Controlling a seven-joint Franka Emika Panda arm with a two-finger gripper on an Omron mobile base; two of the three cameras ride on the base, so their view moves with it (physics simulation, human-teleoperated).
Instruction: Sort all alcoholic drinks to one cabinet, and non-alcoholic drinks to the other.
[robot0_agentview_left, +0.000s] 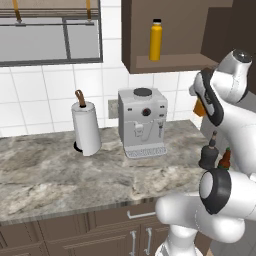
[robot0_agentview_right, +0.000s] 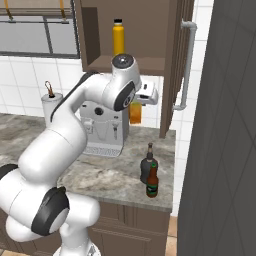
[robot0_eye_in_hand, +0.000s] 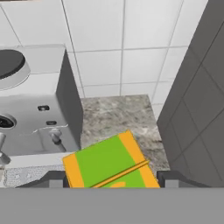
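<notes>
My gripper (robot0_eye_in_hand: 112, 179) is shut on the orange juice carton (robot0_eye_in_hand: 111, 164), whose green and orange top sits between the two fingers. It hangs above the counter to the right of the coffee machine, under the open cabinet (robot0_agentview_right: 150, 65); the carton (robot0_agentview_right: 135, 112) shows below the hand, and a corner of it (robot0_agentview_left: 200, 107) peeks past the arm. The tall yellow-orange bottle (robot0_agentview_left: 156, 40) (robot0_agentview_right: 118, 37) stands on that cabinet's shelf (robot0_agentview_left: 170, 62). The squat black bottle (robot0_agentview_right: 147, 165) (robot0_agentview_left: 208, 155) and the brown beer bottle (robot0_agentview_right: 152, 182) (robot0_agentview_left: 225, 159) stand together near the counter's right front corner.
A grey coffee machine (robot0_agentview_left: 142, 122) (robot0_eye_in_hand: 30, 100) stands at the back wall, with a paper towel roll (robot0_agentview_left: 86, 127) to its left. The cabinet door with its grey tubular handle (robot0_agentview_right: 186, 65) hangs open. A tall dark panel (robot0_agentview_right: 225, 125) closes off the counter's right end.
</notes>
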